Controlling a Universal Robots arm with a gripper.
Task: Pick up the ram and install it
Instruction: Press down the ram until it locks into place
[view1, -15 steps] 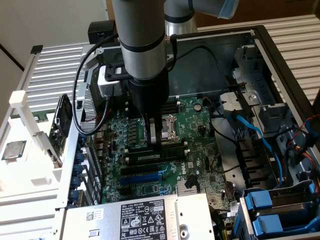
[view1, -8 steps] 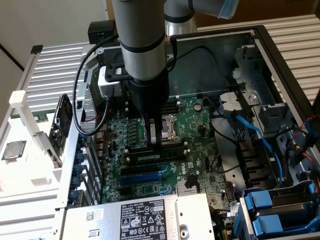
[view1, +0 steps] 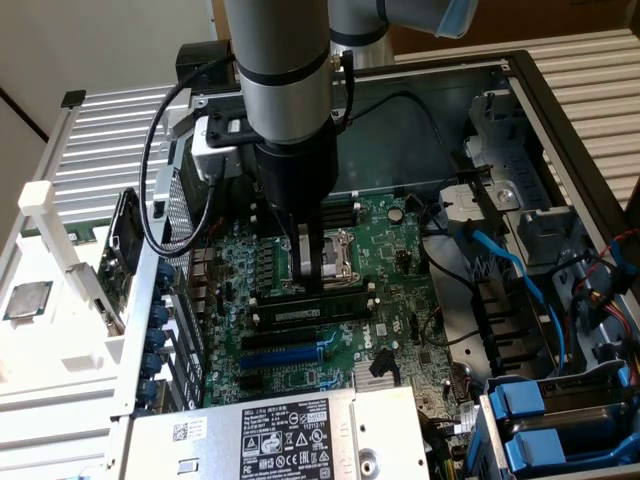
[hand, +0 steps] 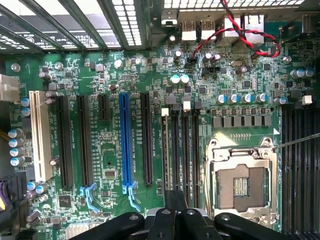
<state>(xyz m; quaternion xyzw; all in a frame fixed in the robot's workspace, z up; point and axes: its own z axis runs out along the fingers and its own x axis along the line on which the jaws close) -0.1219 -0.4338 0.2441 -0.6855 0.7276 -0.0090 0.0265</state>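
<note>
The ram (view1: 310, 312), a long green stick with a small white label, stands on edge in one of the black memory slots (view1: 300, 325) beside the empty processor socket (view1: 335, 250). My gripper (view1: 312, 288) hangs straight above the stick's middle with both fingers pressed together. Its tips are at the stick's upper edge, but I cannot tell if they touch it. In the wrist view the shut gripper (hand: 175, 217) sits over the row of memory slots (hand: 185, 150), next to the socket (hand: 242, 185).
The open computer case (view1: 520, 90) walls in the motherboard. A silver power supply (view1: 290, 435) lies in front, and blue drive caddies (view1: 545, 420) and a blue cable (view1: 500, 260) are on the exterior view's right. A loose processor chip (view1: 27, 298) lies outside the case.
</note>
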